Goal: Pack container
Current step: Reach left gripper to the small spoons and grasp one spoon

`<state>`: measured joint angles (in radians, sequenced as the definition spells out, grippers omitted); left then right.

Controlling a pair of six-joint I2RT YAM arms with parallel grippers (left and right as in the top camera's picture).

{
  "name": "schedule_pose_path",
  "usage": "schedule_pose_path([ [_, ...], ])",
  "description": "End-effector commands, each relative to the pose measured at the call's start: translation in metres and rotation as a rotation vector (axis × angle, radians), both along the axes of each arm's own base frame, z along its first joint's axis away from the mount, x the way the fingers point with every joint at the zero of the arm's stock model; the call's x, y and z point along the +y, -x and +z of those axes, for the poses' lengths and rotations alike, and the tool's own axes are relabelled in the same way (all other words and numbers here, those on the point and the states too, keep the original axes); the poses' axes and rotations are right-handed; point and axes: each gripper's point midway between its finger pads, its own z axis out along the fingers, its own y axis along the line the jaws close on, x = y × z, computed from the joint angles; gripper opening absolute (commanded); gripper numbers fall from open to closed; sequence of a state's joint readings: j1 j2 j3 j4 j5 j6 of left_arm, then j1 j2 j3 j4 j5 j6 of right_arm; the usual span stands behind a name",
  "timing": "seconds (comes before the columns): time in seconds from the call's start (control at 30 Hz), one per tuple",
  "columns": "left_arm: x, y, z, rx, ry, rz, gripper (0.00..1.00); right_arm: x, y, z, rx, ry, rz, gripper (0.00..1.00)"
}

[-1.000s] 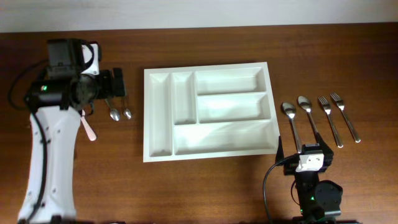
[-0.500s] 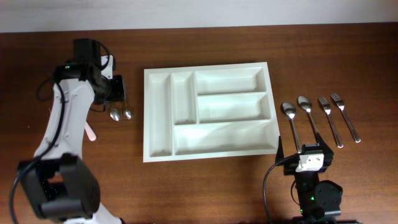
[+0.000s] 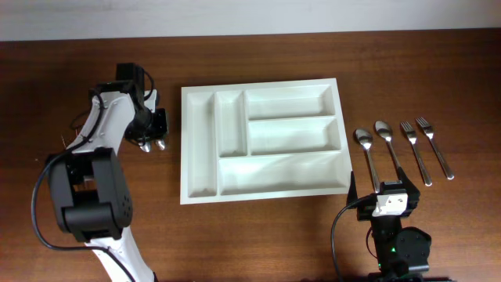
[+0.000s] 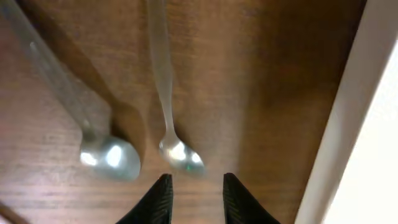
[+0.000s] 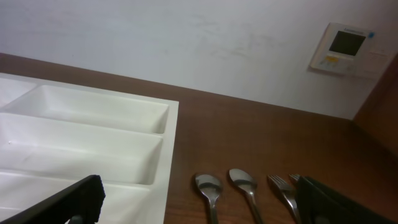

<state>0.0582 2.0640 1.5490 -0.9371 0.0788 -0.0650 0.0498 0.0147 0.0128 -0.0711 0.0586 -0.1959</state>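
The brown wooden table (image 3: 258,247) carries a white tray (image 3: 290,135) at its middle. The tray has five compartments, two narrow ones on its 9 o'clock side and three long ones toward 3 o'clock. The left arm (image 3: 102,125) reaches up from 7 o'clock of the tray. The left gripper (image 3: 153,125) hangs at 9 o'clock of the tray, near its rim but apart from it. Its fingers (image 4: 160,196) are apart, over bare wood just beside the bowl of one small spoon (image 4: 179,154). A second small spoon (image 4: 107,155) lies at 9 o'clock of the first. The right gripper (image 3: 381,196) sits at 5 o'clock of the tray, its fingers wide apart. At 3 o'clock of the tray lie two big spoons (image 3: 365,153) and two forks (image 3: 415,141) in a row, apart from each other.
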Motion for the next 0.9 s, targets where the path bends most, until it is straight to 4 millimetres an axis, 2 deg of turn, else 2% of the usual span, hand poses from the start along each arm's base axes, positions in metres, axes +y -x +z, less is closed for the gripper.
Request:
schedule_pose_path([
  [0.0,-0.001,-0.012,0.0,-0.032,0.003,-0.001,0.33,0.002,0.0,-0.002,0.003,0.006,0.01,0.99],
  [0.1,-0.001,-0.018,0.001,-0.056,0.001,-0.001,0.37,0.002,0.0,-0.003,0.003,0.006,0.01,0.99],
  [0.23,0.0,-0.022,0.0,-0.07,-0.002,-0.001,0.37,0.002,0.0,-0.003,0.003,0.006,0.01,0.99],
  [0.4,0.0,-0.023,-0.013,-0.052,-0.004,0.0,0.37,0.002,0.0,-0.002,0.003,0.006,0.01,0.99],
  [0.57,0.009,-0.023,-0.024,-0.035,-0.05,0.029,0.38,0.002,0.0,-0.003,0.003,0.006,0.01,0.99],
  [0.87,0.015,-0.029,-0.024,-0.058,-0.085,0.035,0.38,0.002,0.0,-0.003,0.003,0.006,0.01,0.99],
])
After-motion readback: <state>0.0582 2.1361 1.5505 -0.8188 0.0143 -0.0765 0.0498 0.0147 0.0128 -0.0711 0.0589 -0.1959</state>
